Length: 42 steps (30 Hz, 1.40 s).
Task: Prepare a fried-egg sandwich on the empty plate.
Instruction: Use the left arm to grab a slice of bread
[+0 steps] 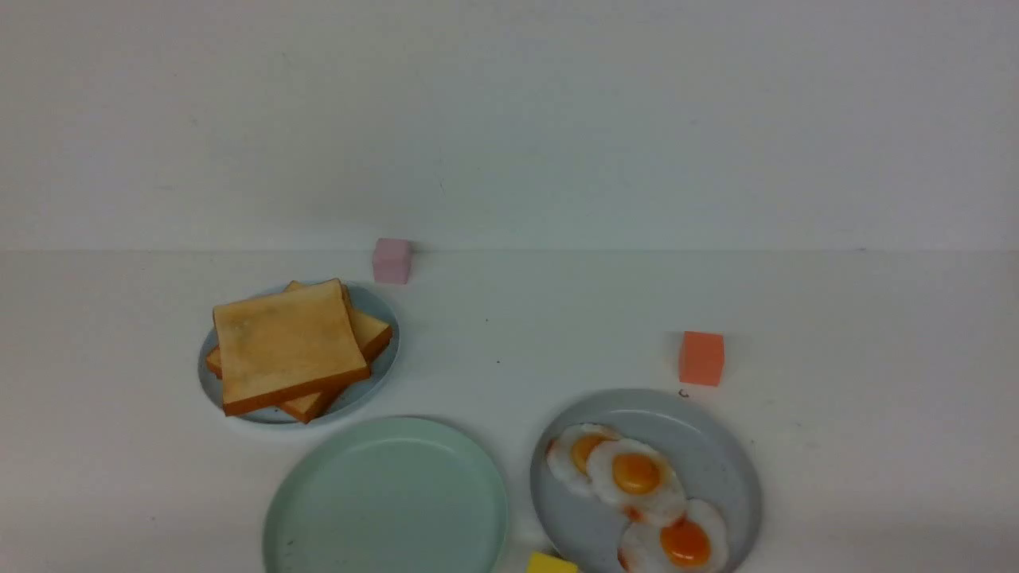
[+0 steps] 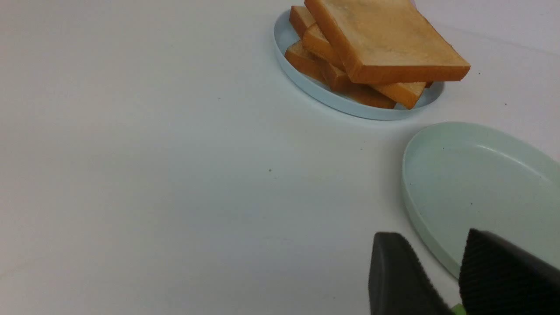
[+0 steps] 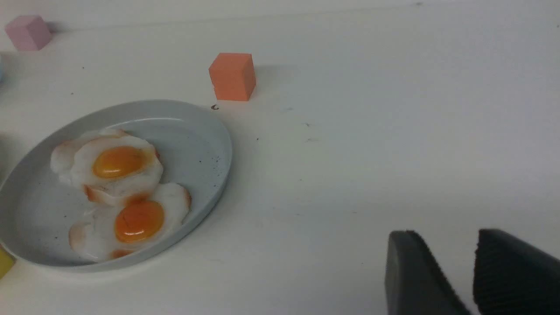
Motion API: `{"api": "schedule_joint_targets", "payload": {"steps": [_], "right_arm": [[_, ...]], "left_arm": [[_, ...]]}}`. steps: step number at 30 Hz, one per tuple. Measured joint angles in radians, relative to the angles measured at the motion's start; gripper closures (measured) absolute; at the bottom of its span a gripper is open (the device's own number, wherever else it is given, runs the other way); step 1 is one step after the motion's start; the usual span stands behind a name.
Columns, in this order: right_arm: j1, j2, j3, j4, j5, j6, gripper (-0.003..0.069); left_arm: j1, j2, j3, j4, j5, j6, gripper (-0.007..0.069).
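Mint-green empty plate (image 1: 386,497) sitting bare on counter (image 1: 876,414). Toast stack (image 1: 286,346) lying just behind plate, leftward; slices square, no long axis. Left jaws hovering near plate's rim, parted, empty, toast ahead: nearer arm. Fried eggs (image 1: 637,473) lying right of plate; right jaws parted, empty. Bare counter stretching left of plate.

Toast stack (image 1: 286,346) on light-blue plate (image 1: 370,380), centre left. Mint-green plate (image 1: 386,497) bottom centre. Fried eggs (image 1: 637,477) on grey-blue plate (image 1: 716,446), lower right.
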Motion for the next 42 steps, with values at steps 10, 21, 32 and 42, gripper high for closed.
{"api": "schedule_joint_targets", "payload": {"steps": [10,21,32,42], "right_arm": [[0.0,0.0,0.0,0.0,0.0,0.0,0.0419],[0.0,0.0,0.0,0.0,0.0,0.0,0.0419],[0.0,0.0,0.001,-0.005,0.0,0.0,0.0419],[0.0,0.0,0.012,0.034,-0.202,0.0,0.0418]], "left_arm": [[0.0,0.0,0.0,0.0,0.0,0.0,0.0386],[0.0,0.0,0.0,0.0,0.0,0.0,0.0386],[0.0,0.0,0.0,0.0,0.0,0.0,0.0386],[0.0,0.0,0.0,-0.016,-0.127,0.0,0.0386]]}}
